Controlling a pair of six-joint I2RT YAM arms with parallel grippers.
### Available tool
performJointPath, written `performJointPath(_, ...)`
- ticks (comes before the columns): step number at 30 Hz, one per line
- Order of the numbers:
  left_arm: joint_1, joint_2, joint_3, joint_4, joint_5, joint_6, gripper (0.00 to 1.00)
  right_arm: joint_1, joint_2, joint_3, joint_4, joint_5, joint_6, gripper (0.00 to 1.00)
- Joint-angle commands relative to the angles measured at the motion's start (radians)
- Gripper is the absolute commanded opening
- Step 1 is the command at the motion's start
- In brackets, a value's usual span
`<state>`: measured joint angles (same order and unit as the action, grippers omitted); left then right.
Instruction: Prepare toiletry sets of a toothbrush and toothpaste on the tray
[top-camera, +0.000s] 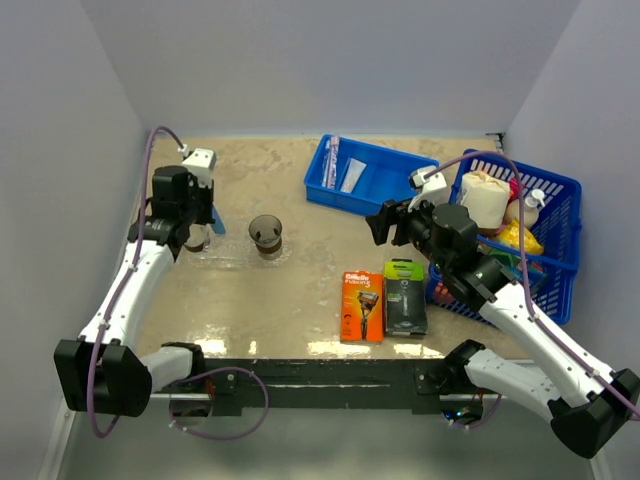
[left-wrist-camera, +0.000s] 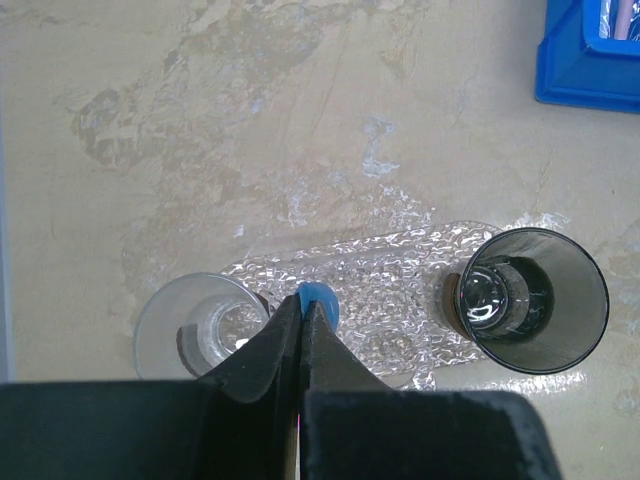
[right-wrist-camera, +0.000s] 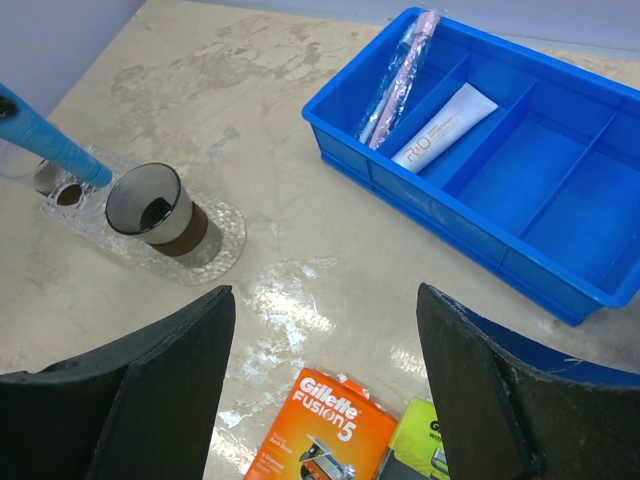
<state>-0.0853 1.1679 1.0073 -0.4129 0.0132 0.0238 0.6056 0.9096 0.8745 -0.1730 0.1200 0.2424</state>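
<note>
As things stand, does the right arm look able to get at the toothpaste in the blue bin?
Probably yes. The right gripper is open and empty, the toothpaste lies uncovered in the open-topped blue bin, and nothing stands between them. The narrow compartment may make the grasp tight.

Clear pebbled plastic on the tray (left-wrist-camera: 380, 275), smoky see-through cup (left-wrist-camera: 525, 300), glossy blue plastic bin (right-wrist-camera: 560, 200), surface (right-wrist-camera: 300, 215) shiny marbled beige.

Pale grey walls (top-camera: 330, 60) on three sides; beige marbled tabletop (top-camera: 300, 290), glossy glare near front edge.
</note>
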Motion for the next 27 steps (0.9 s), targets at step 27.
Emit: performJointPath(27, 0.013, 0.021, -0.09, 0.163, -0.012, 0.036, 0.0, -0.003, -0.018, -0.017, 0.02, 0.004, -0.005, 0.76)
